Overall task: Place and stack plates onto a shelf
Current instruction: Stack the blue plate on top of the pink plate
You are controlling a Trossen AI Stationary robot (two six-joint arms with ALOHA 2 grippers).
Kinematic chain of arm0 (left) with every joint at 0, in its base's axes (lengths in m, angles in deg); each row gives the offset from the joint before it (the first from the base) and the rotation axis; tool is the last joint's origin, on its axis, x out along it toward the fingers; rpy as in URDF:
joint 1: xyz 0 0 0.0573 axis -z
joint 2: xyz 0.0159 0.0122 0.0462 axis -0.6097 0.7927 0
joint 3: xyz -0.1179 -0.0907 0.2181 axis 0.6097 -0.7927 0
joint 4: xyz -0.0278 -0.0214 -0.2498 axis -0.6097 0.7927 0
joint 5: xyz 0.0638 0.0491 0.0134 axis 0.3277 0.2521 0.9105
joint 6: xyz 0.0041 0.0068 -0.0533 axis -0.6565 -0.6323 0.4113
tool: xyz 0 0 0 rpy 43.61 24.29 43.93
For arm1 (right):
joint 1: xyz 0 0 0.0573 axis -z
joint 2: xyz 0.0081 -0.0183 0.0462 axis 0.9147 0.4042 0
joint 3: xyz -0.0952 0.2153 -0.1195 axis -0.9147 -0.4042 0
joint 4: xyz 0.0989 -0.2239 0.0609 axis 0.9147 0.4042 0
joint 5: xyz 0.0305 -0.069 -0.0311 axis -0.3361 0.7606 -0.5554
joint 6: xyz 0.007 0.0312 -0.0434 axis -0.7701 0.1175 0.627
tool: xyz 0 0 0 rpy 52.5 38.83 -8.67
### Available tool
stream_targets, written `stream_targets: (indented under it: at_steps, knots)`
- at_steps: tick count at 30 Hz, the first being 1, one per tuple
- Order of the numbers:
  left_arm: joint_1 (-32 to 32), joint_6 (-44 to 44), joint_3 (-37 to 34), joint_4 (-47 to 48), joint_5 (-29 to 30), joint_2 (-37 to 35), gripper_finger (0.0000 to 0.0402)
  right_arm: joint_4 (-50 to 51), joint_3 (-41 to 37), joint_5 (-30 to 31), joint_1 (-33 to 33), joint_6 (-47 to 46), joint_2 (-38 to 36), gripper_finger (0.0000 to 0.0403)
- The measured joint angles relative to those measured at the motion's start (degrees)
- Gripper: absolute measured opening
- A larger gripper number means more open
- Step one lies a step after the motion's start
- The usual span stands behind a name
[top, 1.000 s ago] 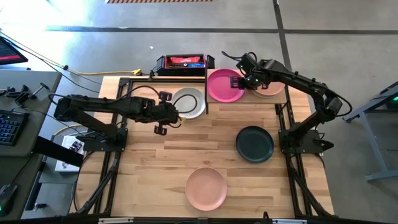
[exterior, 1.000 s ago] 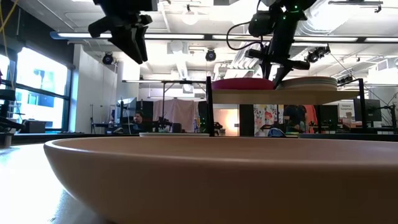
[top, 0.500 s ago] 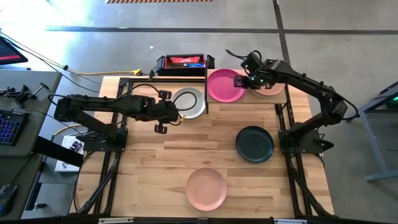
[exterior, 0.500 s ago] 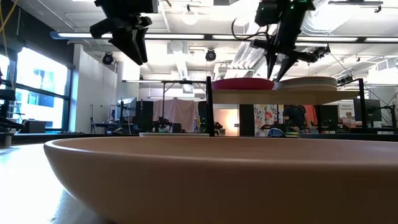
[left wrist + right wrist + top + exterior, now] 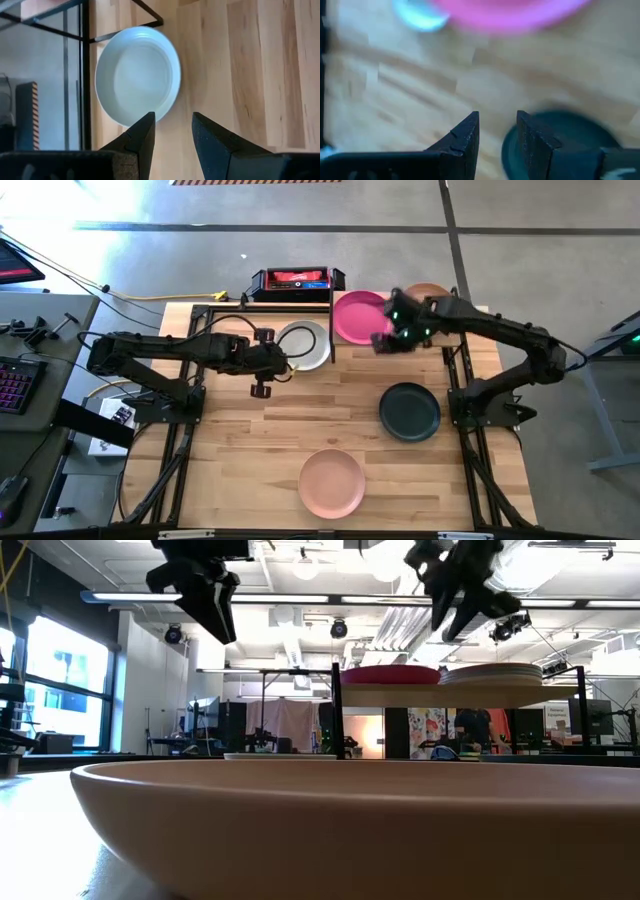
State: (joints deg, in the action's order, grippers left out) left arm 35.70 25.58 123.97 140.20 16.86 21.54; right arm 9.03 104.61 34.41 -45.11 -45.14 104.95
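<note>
A magenta plate point(image 5: 358, 315) and a beige stack of plates point(image 5: 430, 293) rest on the shelf point(image 5: 460, 696). A light grey plate point(image 5: 306, 345) lies on the tabletop beside a black frame. A dark teal plate point(image 5: 409, 411) and a peach plate point(image 5: 331, 483) also lie on the tabletop. My left gripper point(image 5: 284, 364) hovers open just left of the grey plate point(image 5: 137, 75), nothing between its fingers. My right gripper point(image 5: 383, 343) hangs open in the air at the shelf's near edge, between the magenta plate point(image 5: 510, 12) and the teal plate point(image 5: 555, 140).
A black and red box point(image 5: 292, 280) sits behind the table's far edge. Thin black frame rods point(image 5: 82, 70) stand next to the grey plate. In the low view the peach plate point(image 5: 320, 830) fills the foreground. Bare wood lies between the grey, teal and peach plates.
My right gripper has left the gap between the magenta plate and the beige stack. It has risen and swung toward the table's near edge and a little left, turning as it went, still open and holding nothing. The plates have not moved.
</note>
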Motion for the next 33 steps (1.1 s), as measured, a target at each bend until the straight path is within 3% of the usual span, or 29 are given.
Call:
stream_targets:
  at_steps: [8,15,23,33]
  knots:
    - [0.0,6.1,0.0,1.3,-0.1,0.0,0.0120,2.0,0.0,5.4,-18.4,-11.6,1.4,0.0110]
    - [0.0,6.3,0.0,2.6,0.0,0.0,0.0120,2.5,0.0,6.8,-28.4,-17.6,6.4,0.0110]
    - [0.0,5.9,0.0,2.6,0.1,0.0,0.0120,2.6,0.0,6.8,-34.1,-19.0,14.1,0.0110]
    - [0.0,5.3,0.0,2.6,0.2,0.0,0.0120,4.0,0.0,6.6,-35.9,-19.0,22.8,0.0110]
